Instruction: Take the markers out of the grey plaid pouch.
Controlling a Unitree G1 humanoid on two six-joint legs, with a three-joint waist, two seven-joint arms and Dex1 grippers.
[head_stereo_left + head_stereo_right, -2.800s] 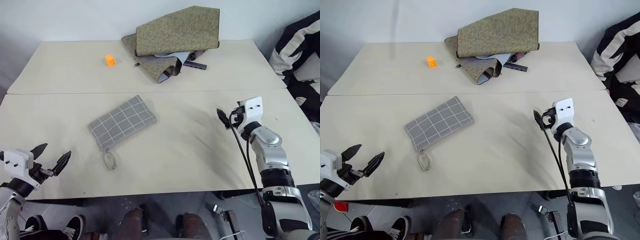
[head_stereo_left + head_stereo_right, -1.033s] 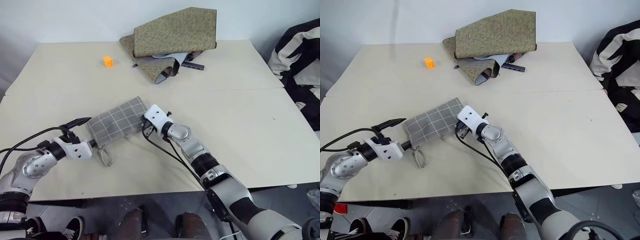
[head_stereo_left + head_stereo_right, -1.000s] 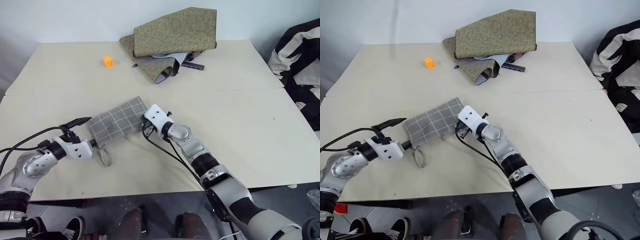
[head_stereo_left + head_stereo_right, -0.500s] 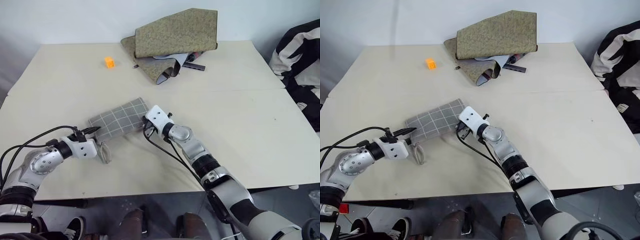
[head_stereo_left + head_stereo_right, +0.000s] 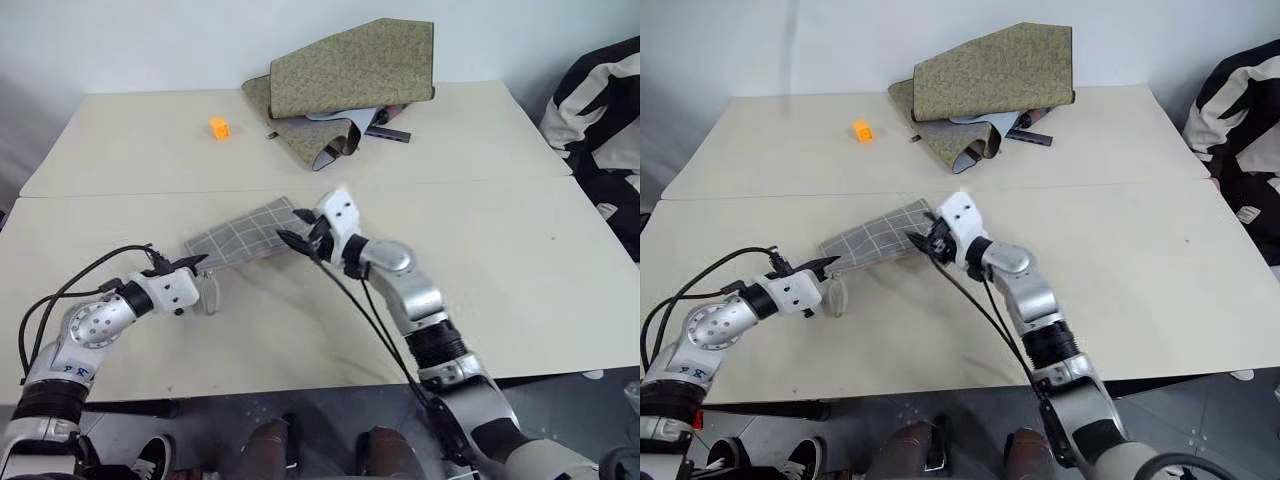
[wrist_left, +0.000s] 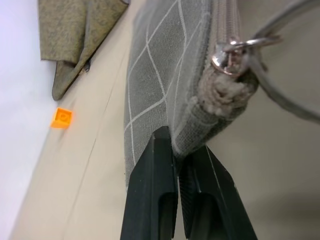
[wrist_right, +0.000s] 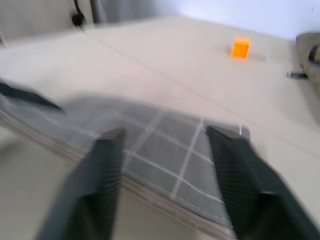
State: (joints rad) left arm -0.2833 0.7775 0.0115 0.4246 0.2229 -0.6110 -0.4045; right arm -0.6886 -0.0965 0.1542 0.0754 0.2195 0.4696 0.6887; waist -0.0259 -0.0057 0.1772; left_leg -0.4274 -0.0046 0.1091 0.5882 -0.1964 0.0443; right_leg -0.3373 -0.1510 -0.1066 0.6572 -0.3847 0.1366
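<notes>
The grey plaid pouch (image 5: 243, 234) is held partly up off the cream table (image 5: 520, 260), left of centre. My left gripper (image 5: 194, 264) is shut on the pouch's corner beside the zip. In the left wrist view, the metal ring pull (image 6: 240, 48) hangs just past my pinching fingers (image 6: 155, 165). At the pouch's other end my right gripper (image 5: 298, 229) is open and just above the fabric. The right wrist view shows the pouch (image 7: 165, 145) below and between its spread fingers (image 7: 107, 160). The markers are hidden.
An olive-green folded case (image 5: 345, 70) sits at the back centre with a dark flat item (image 5: 390, 133) beside it. A small orange cube (image 5: 218, 127) is at the back left. Black-and-white fabric (image 5: 600, 95) lies off the right edge.
My left gripper has closed on the pouch's zip-end corner. My right gripper has opened, let go of the pouch's far end and lifted back a little.
</notes>
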